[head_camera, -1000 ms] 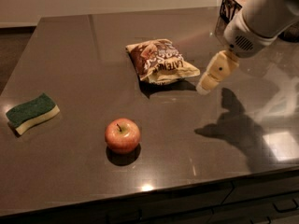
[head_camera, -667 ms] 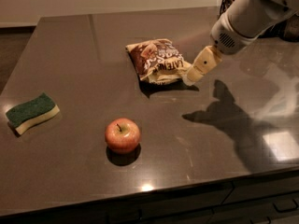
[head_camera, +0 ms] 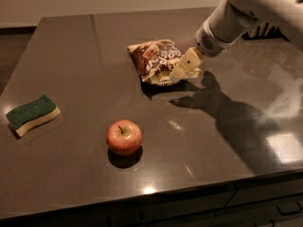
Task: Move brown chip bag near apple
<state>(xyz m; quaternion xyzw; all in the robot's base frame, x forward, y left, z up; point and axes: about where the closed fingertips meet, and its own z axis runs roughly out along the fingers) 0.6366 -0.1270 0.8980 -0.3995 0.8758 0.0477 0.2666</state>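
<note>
The brown chip bag [head_camera: 154,60] is located on the far central part of the bench [head_camera: 71,46], lying flat with its white lettering facing up and its pale edges visible at the near and right sides. The apple [head_camera: 124,137] is positioned nearer the front edge of the bench, upright, stem up, well apart from the bag. No contact between bag and apple is seen.

The hand [head_camera: 182,69] is placed at the right end of the bag, where its cream-coloured tip is seen over the bag's near right corner. The hand is spread, and the bag is not pinched. The hand is carried by a white arm [head_camera: 246,8] entering from the upper right of the view.

A green-and-cream sponge [head_camera: 32,114] is found near the left edge of the bench, well apart from the apple and the bag.
</note>
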